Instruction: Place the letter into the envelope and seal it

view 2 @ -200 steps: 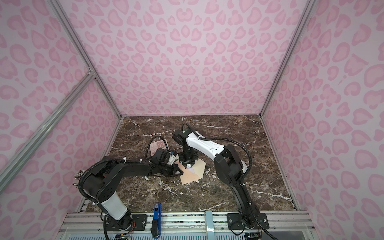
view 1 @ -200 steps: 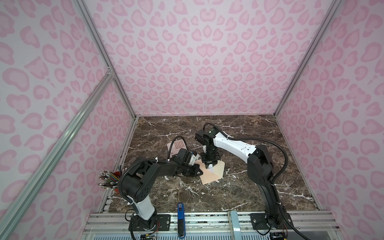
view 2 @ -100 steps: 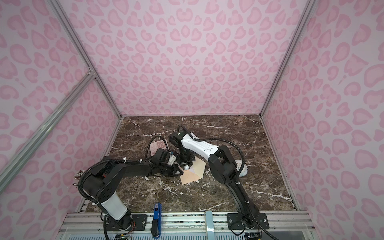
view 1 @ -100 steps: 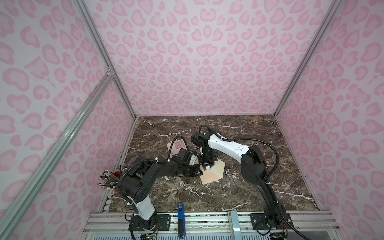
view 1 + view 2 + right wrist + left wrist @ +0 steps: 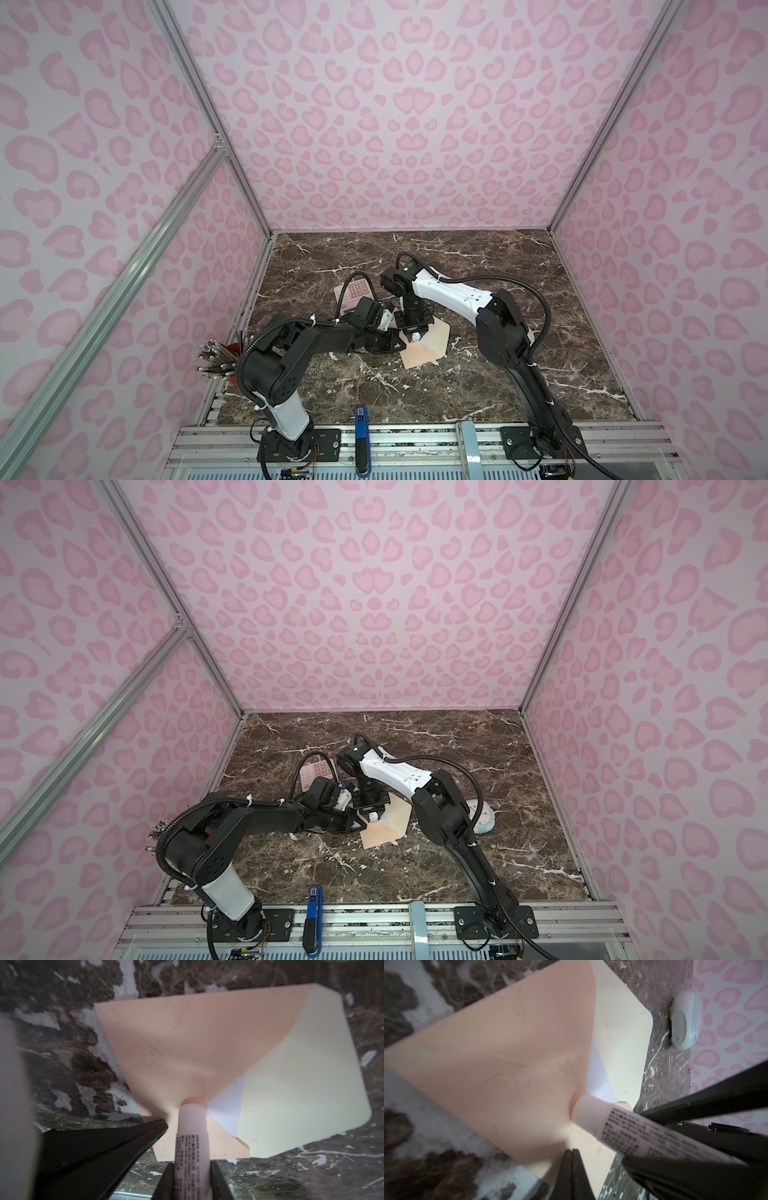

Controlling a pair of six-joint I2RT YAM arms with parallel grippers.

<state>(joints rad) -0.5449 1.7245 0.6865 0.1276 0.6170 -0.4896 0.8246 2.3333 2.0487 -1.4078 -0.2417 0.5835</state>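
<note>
1. In both top views the envelope (image 5: 422, 355) lies flat on the marble table (image 5: 457, 395), centre frame, just below the pink calculator (image 5: 353, 291). The left gripper (image 5: 397, 343) and right gripper (image 5: 415, 332) meet at its upper-left edge. We judge the arms too crowded: a sideways swipe by the right one could knock the left wrist.
2. Left wrist: the left gripper (image 5: 572, 1159) has its fingers together, tips seemingly pinning the envelope (image 5: 508, 1064) at one edge. The glue stick (image 5: 623, 1124) tip presses into the peach body right at the mouth, and the paper puckers around it. The letter (image 5: 598, 1076) is mostly inside; only a white wedge shows against the open cream flap (image 5: 618, 1032). Risk: glue smears onto that wedge and bonds sheet to pocket, or the pressure creases the paper.
3. Right wrist: the right gripper (image 5: 192, 1167) is clamped on the glue stick (image 5: 192, 1130). The flap (image 5: 301, 1074) lies open, with no glue that we can see. Risks: a one-point pin lets the envelope (image 5: 187, 1043) pivot when we drag the stick; the stick tilts in the jaws; glue on the body rather than the flap gives a weak seal.
</note>
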